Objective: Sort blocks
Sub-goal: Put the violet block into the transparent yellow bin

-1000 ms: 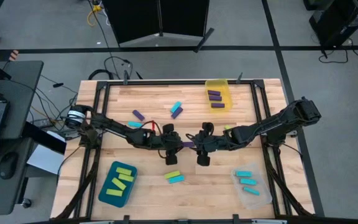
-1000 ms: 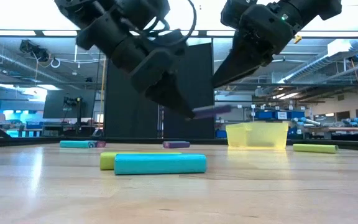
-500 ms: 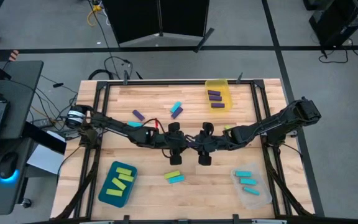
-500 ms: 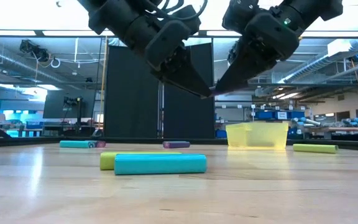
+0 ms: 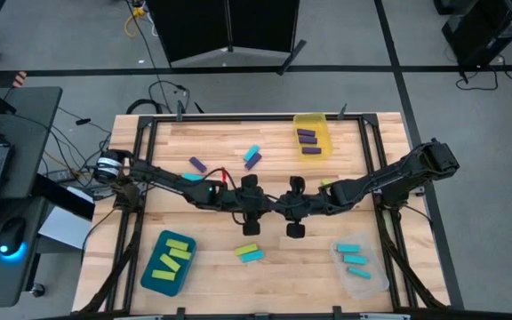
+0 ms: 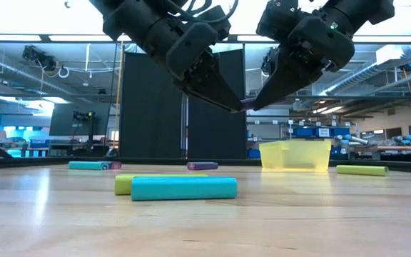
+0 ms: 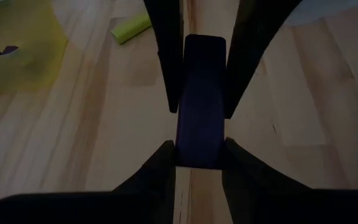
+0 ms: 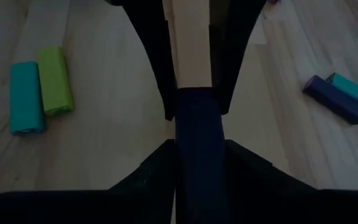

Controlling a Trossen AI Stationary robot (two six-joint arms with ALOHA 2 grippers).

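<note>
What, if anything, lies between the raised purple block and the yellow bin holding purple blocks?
Nothing visible. The purple block hangs above mid-table, gripped by the left gripper and right gripper; only bare wood separates it from the yellow bin. A lime block lies aside.

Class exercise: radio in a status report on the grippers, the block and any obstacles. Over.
Left gripper and right gripper meet mid-air, both clamping one small flat purple block. Handover under way. Nothing between them; cyan block lies on the table below.
</note>
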